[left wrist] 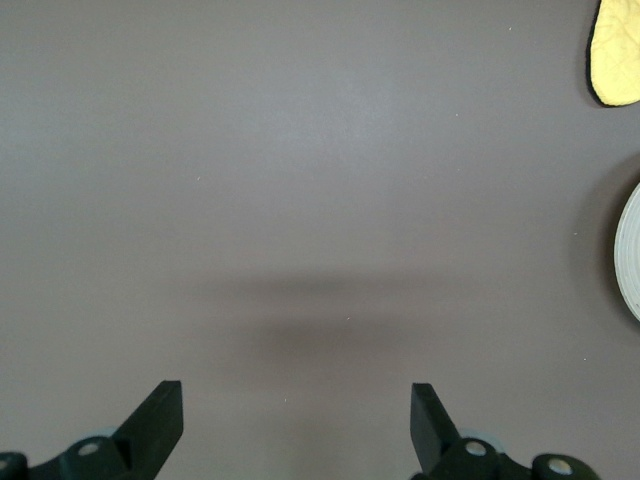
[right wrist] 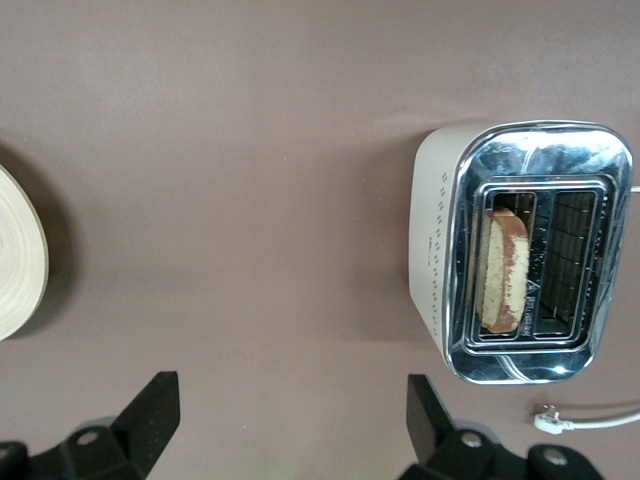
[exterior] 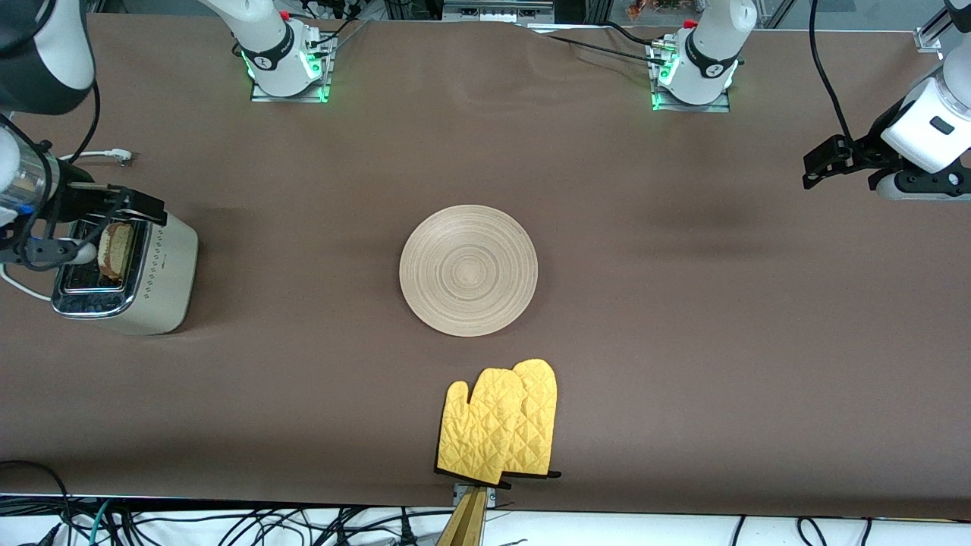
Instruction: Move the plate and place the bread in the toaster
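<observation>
The pale wooden plate lies bare at the middle of the table; its rim shows in the left wrist view and the right wrist view. The cream toaster stands at the right arm's end. The bread stands upright in one of its slots, the one toward the plate. My right gripper hangs open and holds nothing, up over the toaster's end of the table. My left gripper is open over bare table at the left arm's end.
Two yellow oven mitts lie stacked on the table, nearer to the front camera than the plate. The toaster's white cord and plug lie on the cloth beside it. Brown cloth covers the table.
</observation>
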